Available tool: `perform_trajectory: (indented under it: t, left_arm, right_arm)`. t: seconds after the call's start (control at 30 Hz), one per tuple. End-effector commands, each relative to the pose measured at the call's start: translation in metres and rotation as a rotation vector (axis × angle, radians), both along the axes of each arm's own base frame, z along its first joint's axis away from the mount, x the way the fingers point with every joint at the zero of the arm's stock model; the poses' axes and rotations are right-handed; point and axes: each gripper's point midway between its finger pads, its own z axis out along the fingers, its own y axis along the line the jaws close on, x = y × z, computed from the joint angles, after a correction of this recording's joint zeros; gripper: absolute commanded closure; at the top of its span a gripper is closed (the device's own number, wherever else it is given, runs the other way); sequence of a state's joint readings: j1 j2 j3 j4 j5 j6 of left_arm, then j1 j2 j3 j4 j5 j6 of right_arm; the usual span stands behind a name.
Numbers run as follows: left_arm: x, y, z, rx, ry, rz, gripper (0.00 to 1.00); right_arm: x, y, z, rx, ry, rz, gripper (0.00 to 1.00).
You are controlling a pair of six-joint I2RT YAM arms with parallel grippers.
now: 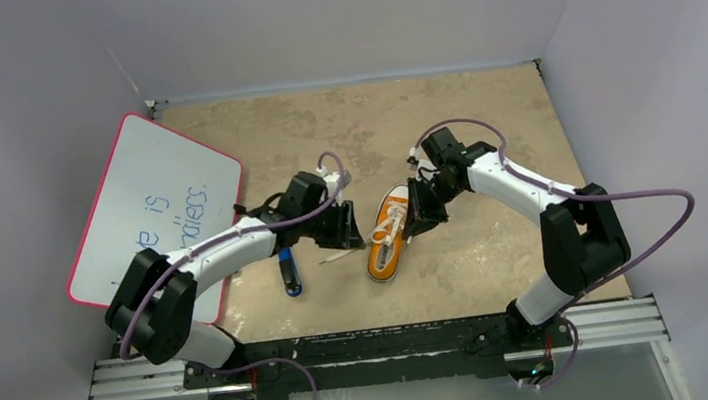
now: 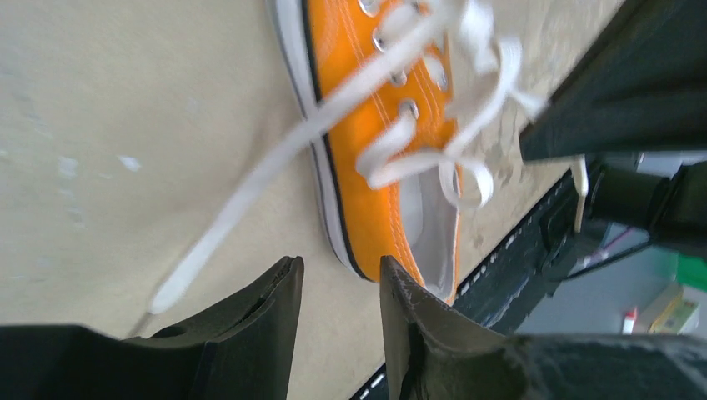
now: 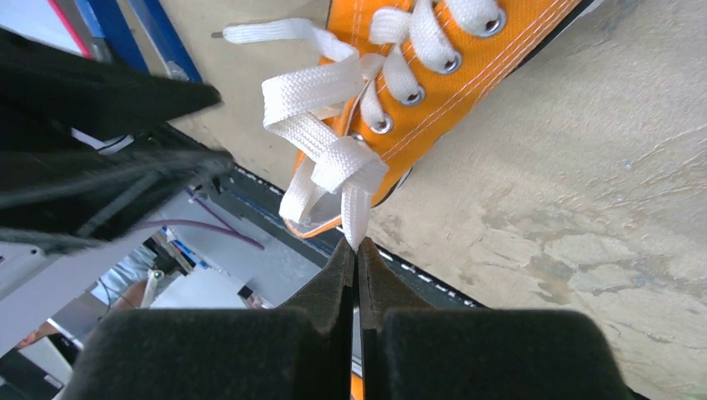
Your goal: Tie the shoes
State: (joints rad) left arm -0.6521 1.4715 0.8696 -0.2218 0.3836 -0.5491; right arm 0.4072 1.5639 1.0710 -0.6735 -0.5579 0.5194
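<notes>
The orange sneaker [image 1: 386, 235] with white sole and white laces lies mid-table, toe toward the far edge. My right gripper [image 3: 356, 247] is shut on one white lace [image 3: 353, 208], pinched at the fingertips just off the shoe's [image 3: 433, 67] heel end. My left gripper [image 2: 340, 267] is open and empty, just left of the shoe [image 2: 367, 167]. The other lace end [image 2: 250, 196] trails loose across the table left of the shoe, beyond the left fingertips. In the top view the left gripper [image 1: 343, 229] and right gripper [image 1: 419, 215] flank the shoe.
A blue-and-black marker [image 1: 289, 271] lies left of the shoe near the left arm. A whiteboard with a red rim [image 1: 150, 208] leans at the far left. Grey walls enclose the table; the metal rail [image 1: 377, 348] runs along the near edge.
</notes>
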Motion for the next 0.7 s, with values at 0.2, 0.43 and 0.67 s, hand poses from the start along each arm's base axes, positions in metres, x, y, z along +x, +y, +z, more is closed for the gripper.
perform_trajectory:
  t: [0.2, 0.43, 0.67]
  left_arm:
    - [-0.055, -0.084, -0.017, -0.077, -0.003, -0.199, 0.65]
    - [-0.033, -0.06, 0.019, -0.041, -0.108, -0.159, 0.59]
    - [0.028, 0.033, -0.003, 0.347, -0.192, -0.036, 0.52]
  right_arm:
    - [0.02, -0.015, -0.012, -0.07, -0.074, 0.036, 1.0]
    - [0.017, -0.038, -0.018, -0.134, -0.095, 0.056, 1.0]
    - [0.024, -0.036, -0.013, -0.124, -0.131, 0.104, 1.0]
